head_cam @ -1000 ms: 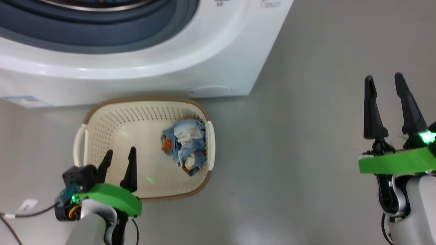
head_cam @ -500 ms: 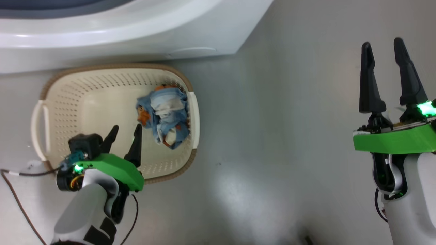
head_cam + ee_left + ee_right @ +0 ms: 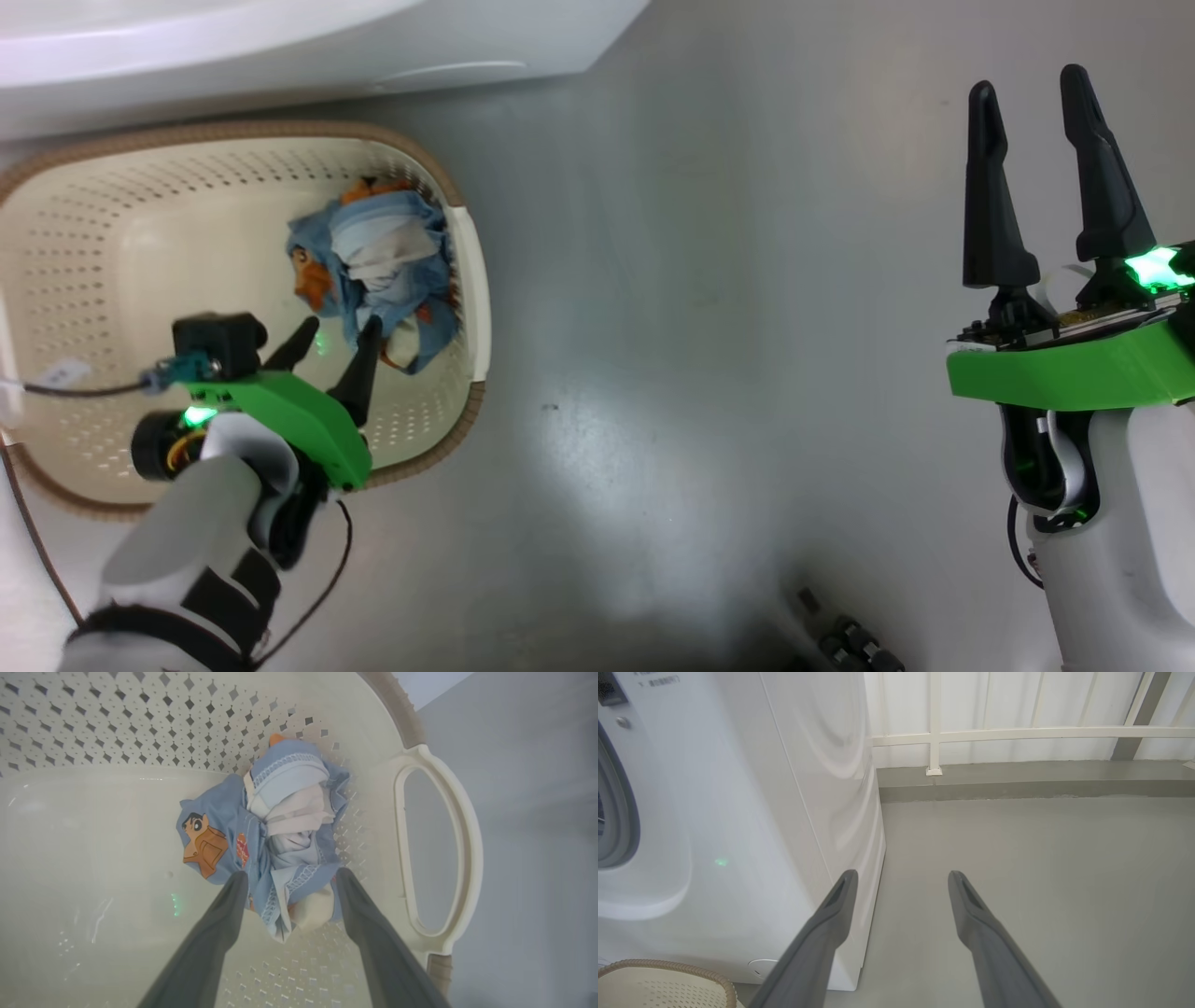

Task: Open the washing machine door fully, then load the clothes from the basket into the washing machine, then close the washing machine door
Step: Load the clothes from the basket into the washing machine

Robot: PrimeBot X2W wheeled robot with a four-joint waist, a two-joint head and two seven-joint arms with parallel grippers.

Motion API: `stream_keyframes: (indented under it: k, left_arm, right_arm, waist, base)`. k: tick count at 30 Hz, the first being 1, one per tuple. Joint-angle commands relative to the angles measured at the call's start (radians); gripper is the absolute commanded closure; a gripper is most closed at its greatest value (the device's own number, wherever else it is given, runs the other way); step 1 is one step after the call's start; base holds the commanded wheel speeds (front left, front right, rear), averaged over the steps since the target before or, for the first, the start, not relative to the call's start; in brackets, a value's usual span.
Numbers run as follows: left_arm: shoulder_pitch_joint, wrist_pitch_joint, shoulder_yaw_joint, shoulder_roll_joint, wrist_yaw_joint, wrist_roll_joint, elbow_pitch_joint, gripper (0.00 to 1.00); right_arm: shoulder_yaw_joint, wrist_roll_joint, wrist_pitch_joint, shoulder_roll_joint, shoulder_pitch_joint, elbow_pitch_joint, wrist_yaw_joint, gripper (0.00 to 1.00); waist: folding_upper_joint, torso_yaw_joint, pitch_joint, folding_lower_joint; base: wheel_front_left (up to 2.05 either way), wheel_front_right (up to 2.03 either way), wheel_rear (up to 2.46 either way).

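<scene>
Open left gripper over the clothes in the basket, right gripper idle above the floor.

Head view: the basket [image 3: 233, 131] sits at the upper left of the frame, just below the washing machine [image 3: 280, 37], with the clothes [image 3: 373, 257] bunched against its right wall. The left gripper [image 3: 340, 325] reaches into the basket at the bundle's lower edge. The right gripper [image 3: 1027, 84] stands at the far right over bare floor [image 3: 700, 327], jaws released and holding nothing.
Left wrist view: the left gripper's [image 3: 292, 873] jaws are spread wide on either side of the lower end of the clothes [image 3: 280, 812], not closed on them, and the basket's handle [image 3: 467, 826] is at the right.
Right wrist view: the right gripper [image 3: 902, 873] is open, with the washing machine [image 3: 738, 812] on the left, the basket rim [image 3: 668, 966] at the lower left and a railing [image 3: 1017, 732] across the top.
</scene>
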Motion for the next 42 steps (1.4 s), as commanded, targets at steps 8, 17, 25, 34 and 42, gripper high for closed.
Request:
stream_keyframes:
  k: [8, 17, 25, 34, 42]
  left_arm:
    - [-0.067, 0.025, -0.088, 0.089, -0.003, -0.114, -0.026, 0.0]
    - [-0.14, 0.05, -0.201, 0.137, -0.003, -0.199, -0.001, 0.0]
    - [-0.191, 0.053, -0.265, 0.141, -0.003, -0.243, 0.063, 0.0]
    - [-0.207, 0.044, -0.322, 0.131, -0.003, -0.286, 0.083, 1.0]
    - [-0.179, -0.023, -0.336, 0.114, -0.003, -0.348, 0.087, 1.0]
  right_arm:
    - [0.039, -0.003, -0.005, 0.015, 0.003, -0.028, 0.004, 0.0]
    - [0.057, 0.0, -0.005, 0.024, 0.001, -0.031, 0.004, 0.0]
    - [0.072, -0.003, -0.005, 0.024, 0.011, -0.038, 0.004, 0.0]
    - [0.077, -0.006, -0.005, 0.015, 0.018, -0.043, 0.004, 0.0]
    - [0.07, -0.011, -0.005, 0.01, 0.019, -0.037, 0.004, 0.0]
  waist:
    - [0.0, -0.049, 0.056, 0.0]
    - [0.0, -0.085, 0.089, 0.0]
    - [0.0, -0.102, 0.1, 0.0]
    - [0.0, -0.104, 0.09, 0.0]
    - [0.0, -0.074, 0.028, 0.0]
  base:
    - [0.0, 0.0, 0.0]
    - [0.0, 0.0, 0.0]
    - [0.0, 0.0, 0.0]
    - [0.0, 0.0, 0.0]
    - [0.0, 0.0, 0.0]
